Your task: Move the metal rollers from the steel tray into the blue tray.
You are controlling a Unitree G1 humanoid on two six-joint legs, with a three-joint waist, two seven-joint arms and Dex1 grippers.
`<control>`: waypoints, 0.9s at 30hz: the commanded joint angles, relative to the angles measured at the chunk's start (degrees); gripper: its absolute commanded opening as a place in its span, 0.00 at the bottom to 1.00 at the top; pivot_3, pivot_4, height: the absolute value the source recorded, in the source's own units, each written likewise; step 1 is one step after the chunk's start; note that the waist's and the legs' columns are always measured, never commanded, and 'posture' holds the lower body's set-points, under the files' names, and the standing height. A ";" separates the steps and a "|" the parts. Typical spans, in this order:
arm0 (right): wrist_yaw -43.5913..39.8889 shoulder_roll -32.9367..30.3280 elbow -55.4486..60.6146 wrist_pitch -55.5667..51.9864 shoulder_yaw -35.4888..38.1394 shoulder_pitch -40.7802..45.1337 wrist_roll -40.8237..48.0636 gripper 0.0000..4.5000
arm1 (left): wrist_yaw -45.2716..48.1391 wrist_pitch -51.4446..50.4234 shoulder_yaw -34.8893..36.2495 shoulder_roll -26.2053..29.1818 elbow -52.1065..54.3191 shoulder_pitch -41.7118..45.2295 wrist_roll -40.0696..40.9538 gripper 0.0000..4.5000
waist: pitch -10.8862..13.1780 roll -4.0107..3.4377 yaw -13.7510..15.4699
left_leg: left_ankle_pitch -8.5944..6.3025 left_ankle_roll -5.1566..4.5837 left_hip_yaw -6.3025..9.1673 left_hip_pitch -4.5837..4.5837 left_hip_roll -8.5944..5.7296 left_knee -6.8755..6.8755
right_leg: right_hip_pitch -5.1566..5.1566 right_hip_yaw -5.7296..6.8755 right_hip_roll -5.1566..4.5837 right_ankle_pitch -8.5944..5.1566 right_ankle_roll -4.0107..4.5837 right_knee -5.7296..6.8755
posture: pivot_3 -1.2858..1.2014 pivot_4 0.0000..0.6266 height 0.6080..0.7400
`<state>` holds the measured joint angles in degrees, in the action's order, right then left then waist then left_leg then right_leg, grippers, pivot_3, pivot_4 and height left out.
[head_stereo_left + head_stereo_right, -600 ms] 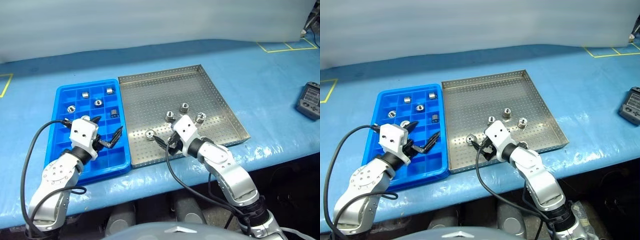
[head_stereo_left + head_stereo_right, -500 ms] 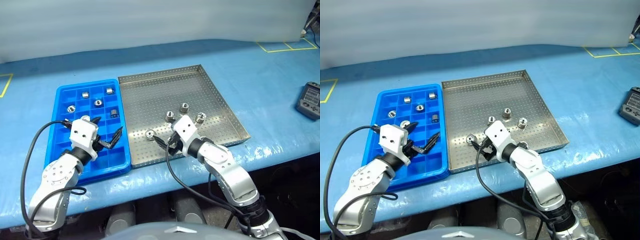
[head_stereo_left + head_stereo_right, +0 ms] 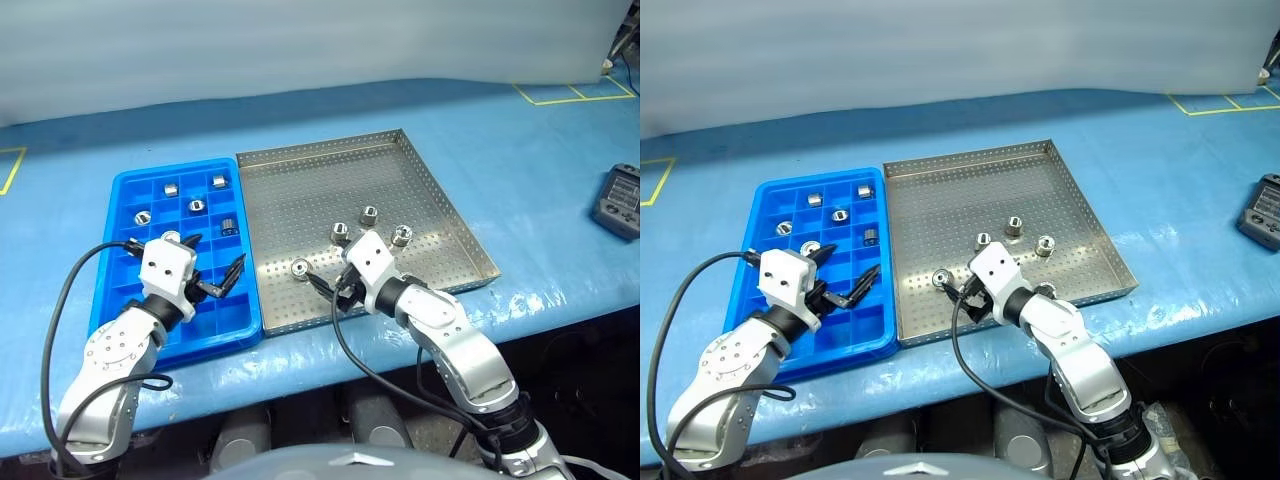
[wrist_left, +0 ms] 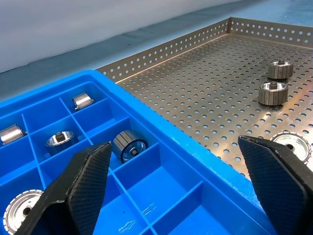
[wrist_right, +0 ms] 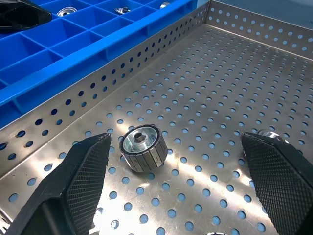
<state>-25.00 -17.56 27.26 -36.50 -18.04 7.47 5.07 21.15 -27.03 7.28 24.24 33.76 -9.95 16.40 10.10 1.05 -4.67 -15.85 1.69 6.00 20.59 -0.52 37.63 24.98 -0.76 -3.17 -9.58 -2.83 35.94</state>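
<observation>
One metal roller (image 5: 142,148) between wide-spread right gripper (image 5: 176,196) fingers; untouched, on steel tray (image 5: 293,88)

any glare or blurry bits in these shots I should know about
Right wrist view: bright glare patches on the steel tray floor around the roller, which is sharp. Left wrist view: the fingers are soft at the edges; far rollers stay readable. Head views: even light, soft sheen on the blue table cover.
</observation>
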 commanded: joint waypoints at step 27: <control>2.83 -2.17 10.93 -20.79 6.53 2.14 8.29 0.99 | 19.41 -16.66 -13.62 14.42 -12.13 31.64 4.13 1.00 | 0.00 -0.02 -0.92 | -0.04 -0.07 0.05 0.03 -0.03 0.07 | -0.07 0.01 0.02 0.01 -0.02 -0.03 | 0.45 0.24 1.00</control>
<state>-22.39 -19.57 35.18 -56.74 -10.96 9.49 12.92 37.87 -42.34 -4.53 37.86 22.43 19.50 20.37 10.10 1.04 -5.59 -15.89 1.62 6.06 20.65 -0.55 37.71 24.94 -0.75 -3.14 -9.56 -2.87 35.90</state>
